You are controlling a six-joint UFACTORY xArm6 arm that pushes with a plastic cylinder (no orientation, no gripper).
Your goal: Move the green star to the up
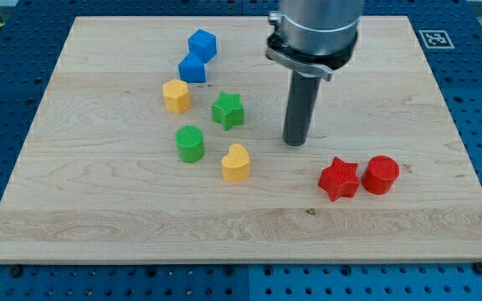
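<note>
My tip (296,142): bare rod end on the wooden board (99,209), holding nothing, to the view's right of the green star (228,109), apart. Arm's upper part cut off at top. Star lies flat, orientation indistinct

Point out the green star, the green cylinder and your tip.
green star (228,109): camera view, middle of its top face.
green cylinder (190,139): camera view, on its round top.
my tip (295,142): camera view, rod's very lower end, right of the star.
</note>
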